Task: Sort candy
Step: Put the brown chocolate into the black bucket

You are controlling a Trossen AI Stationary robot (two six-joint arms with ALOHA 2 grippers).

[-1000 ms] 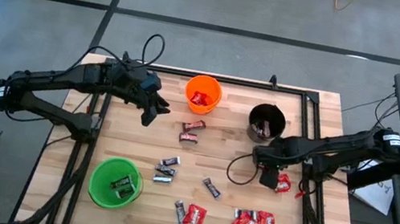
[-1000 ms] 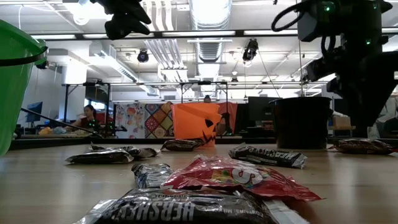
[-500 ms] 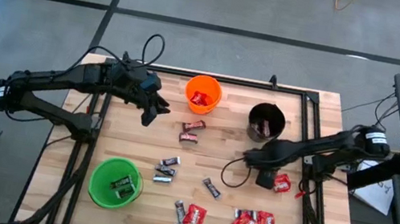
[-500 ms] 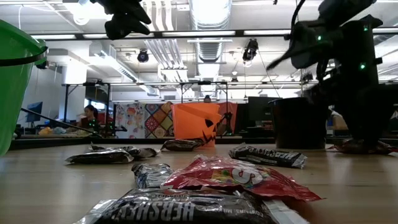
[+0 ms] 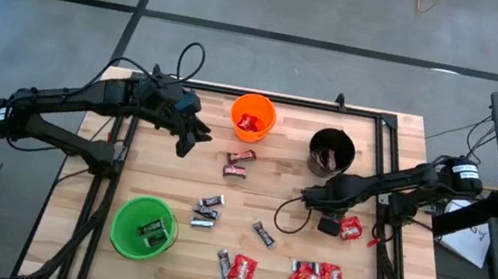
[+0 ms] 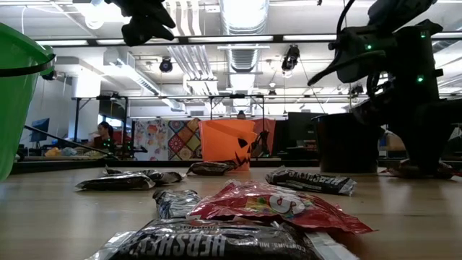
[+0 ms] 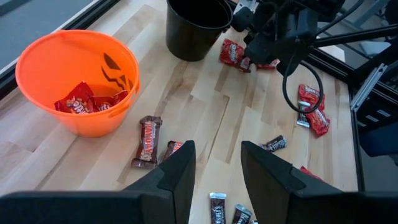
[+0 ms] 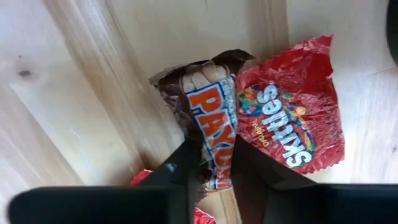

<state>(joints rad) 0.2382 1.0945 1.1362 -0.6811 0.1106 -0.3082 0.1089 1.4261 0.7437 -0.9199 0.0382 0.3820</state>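
The PayDay bar (image 8: 208, 134), just in front of the black cup (image 5: 332, 151), looks light, with a crinkly, slippery wrapper; I would pinch its middle. The right gripper (image 8: 214, 163) closes on it. The left gripper (image 7: 215, 167) hangs parted, empty, near the orange cup (image 5: 253, 117).

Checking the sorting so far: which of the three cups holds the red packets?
The orange cup, at the table's far edge beside the black cup. Red packets lie inside it; the green cup holds dark bars instead.
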